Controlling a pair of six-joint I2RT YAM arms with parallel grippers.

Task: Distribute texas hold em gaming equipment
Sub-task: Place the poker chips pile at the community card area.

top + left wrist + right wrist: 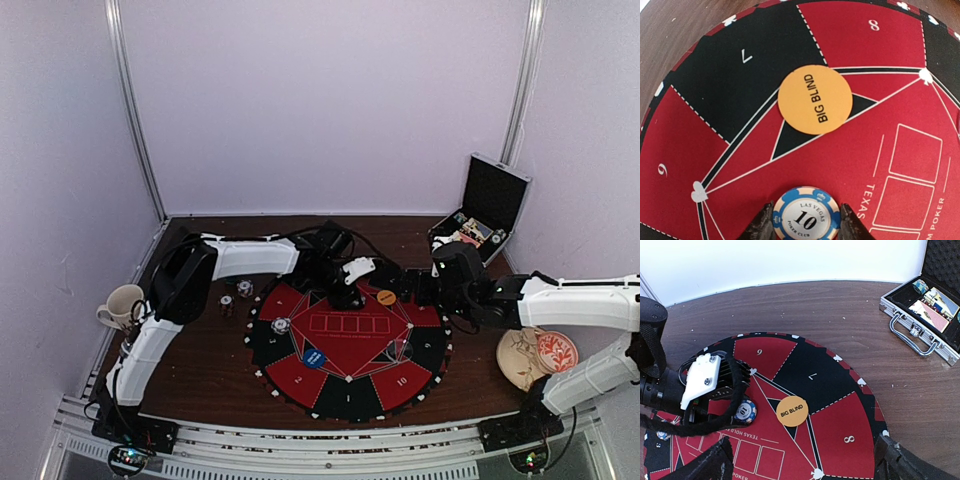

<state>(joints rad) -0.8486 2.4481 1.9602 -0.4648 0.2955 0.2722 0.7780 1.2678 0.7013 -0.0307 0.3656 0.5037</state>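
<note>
The left jaws are narrow, pinching a chip [805,216] by its rim, one finger on each side. The chip is blue and white, held flat and face up, low over the red middle of the mat [685,150]. Whether it touches the felt I cannot tell. Being round, it has no long axis; its "10" reads upright in the left wrist view. Just beyond it the orange disc [815,100] lies flat over the black wedge below sectors 7 and 8, its "BIG BLIND" lettering running away from the chip. A blue disc [314,357] lies on the mat's near side. The right jaws stand wide, holding nothing, above the mat's right part. The open case [492,200] sits at the far right corner of the desk [210,370].
</note>
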